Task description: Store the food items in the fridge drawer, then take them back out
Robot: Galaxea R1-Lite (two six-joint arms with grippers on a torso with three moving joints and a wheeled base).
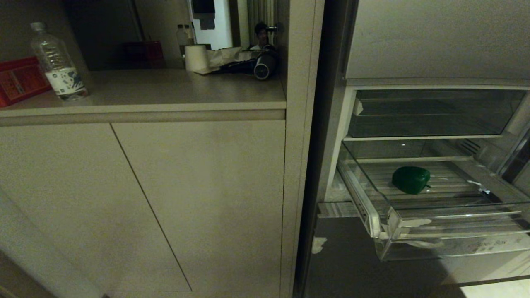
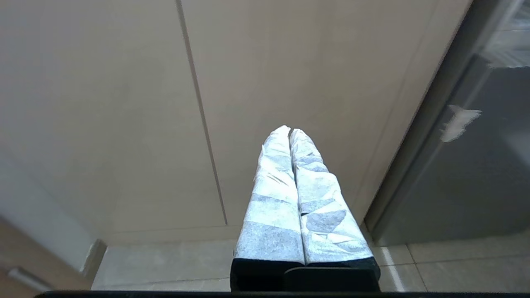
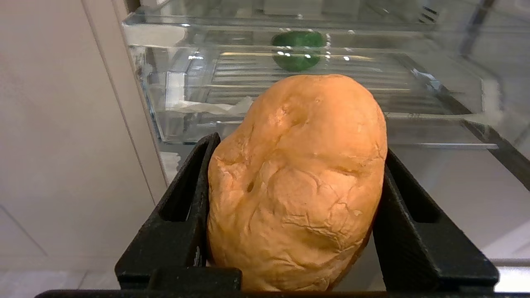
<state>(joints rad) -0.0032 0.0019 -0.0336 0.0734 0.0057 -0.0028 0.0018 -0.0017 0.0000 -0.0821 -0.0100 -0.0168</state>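
Fridge drawer (image 1: 439,215): pulled out at the lower right of the head view, clear and ribbed, whitish tape scraps on the stepped front lip; long side running left to right across the frame
Green pepper (image 1: 410,179): lying on the drawer's ribbed floor, near its middle; seen again at the upper centre of the right wrist view, beyond the bun
Bun (image 3: 296,182): orange-tan, crackled crust, filling the centre of the right wrist view; not yet in the drawer, just in front of and below its front lip; long axis pointing away from the wrist toward the drawer, rounded end leading
Right hand (image 3: 296,161): pinching the bun between two black fingers, one on each flank; outside the head view
Left hand (image 2: 290,132): wrapped fingers pressed together, nothing between them, aimed at the cupboard door (image 2: 103,103) low near the floor; looks idle
Progress: judged early, storing under way; one item in, bun on approach
Left to do: likely lifting the bun over the lip, setting it beside the pepper, then pushing the drawer shut
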